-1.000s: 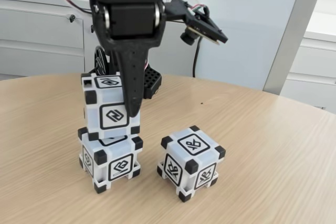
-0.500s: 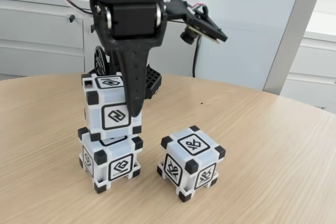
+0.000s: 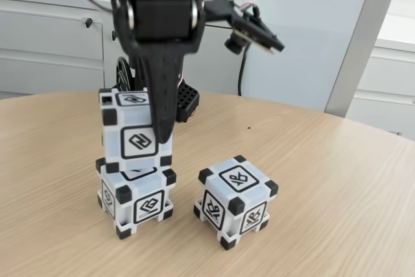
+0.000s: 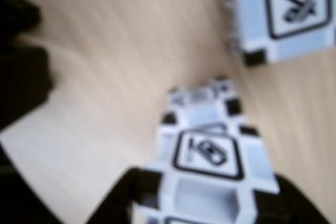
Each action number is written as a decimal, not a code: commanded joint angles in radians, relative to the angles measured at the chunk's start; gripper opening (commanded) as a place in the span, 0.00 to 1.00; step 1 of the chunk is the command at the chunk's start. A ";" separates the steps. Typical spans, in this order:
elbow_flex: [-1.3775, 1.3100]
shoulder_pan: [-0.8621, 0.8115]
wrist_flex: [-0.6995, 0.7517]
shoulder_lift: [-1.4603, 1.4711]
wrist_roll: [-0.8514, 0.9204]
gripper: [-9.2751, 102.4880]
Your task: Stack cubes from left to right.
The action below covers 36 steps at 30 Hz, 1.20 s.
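Where the upper cube (image 3: 133, 133) sat lower a moment ago, in the fixed view it has risen a little — the tool (image 3: 152, 135) grasping it just over the lower cube (image 3: 137, 199), still touching or nearly so. Three cubes: two stacked, a third cube (image 3: 235, 201) beside them on the desk (image 3: 337, 212).

In the blurred wrist view, the held cube (image 4: 207, 166) — the third (image 4: 283, 14) beyond.
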<state>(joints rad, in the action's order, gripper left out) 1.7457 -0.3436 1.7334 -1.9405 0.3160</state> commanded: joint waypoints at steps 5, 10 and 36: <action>-0.110 -0.008 -0.002 -0.002 0.002 0.08; -0.092 -0.008 -0.003 0.002 0.009 0.08; -0.087 -0.008 0.012 0.072 0.041 0.08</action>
<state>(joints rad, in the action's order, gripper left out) 1.6843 -0.3405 1.7334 -1.8623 0.3712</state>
